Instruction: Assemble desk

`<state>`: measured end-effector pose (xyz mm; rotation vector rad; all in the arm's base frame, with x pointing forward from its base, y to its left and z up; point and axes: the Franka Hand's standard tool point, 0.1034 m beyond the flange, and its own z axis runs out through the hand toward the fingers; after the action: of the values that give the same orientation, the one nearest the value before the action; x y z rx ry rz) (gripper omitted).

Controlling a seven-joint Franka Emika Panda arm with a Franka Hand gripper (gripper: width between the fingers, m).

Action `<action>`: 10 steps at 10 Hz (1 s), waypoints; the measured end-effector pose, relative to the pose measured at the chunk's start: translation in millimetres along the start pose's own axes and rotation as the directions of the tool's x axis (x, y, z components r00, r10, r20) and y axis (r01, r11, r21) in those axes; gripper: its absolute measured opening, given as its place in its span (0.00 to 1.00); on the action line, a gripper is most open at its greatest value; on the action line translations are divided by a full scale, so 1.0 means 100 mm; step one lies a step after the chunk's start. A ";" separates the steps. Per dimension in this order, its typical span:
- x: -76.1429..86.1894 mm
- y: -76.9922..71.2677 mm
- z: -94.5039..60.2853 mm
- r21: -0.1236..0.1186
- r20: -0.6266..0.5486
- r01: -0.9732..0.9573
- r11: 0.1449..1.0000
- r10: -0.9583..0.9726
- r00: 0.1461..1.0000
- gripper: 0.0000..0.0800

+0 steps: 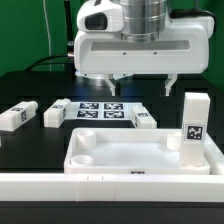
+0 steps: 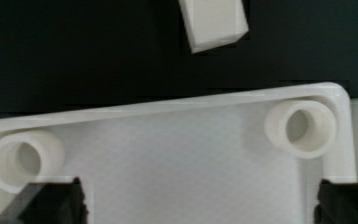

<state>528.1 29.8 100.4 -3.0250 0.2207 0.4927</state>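
Note:
The white desk top lies tray side up in front of the gripper. One white leg stands upright at its end on the exterior view's right. Three more legs lie loose on the black table: two on the exterior view's left and one just behind the top. My gripper hangs open and empty above the top's far edge. In the wrist view the desk top shows two empty round sockets, a loose leg lies beyond it, and the gripper holds nothing.
The marker board lies flat behind the desk top. A long white rail wall runs along the front of the desk top. The table is black, with a green backdrop behind.

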 end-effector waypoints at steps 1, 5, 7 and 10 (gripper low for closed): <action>-0.01 0.01 0.01 -0.002 0.060 -0.003 1.000 0.003 0.998 0.81; -0.06 0.11 0.17 0.102 0.099 -0.134 0.986 0.124 0.987 0.81; -0.08 0.09 0.23 0.121 0.115 -0.161 0.979 0.148 0.982 0.81; -0.13 0.22 0.28 0.154 0.193 -0.206 0.966 0.175 0.965 0.81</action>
<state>504.3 12.3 77.3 -2.7843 0.5185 0.7153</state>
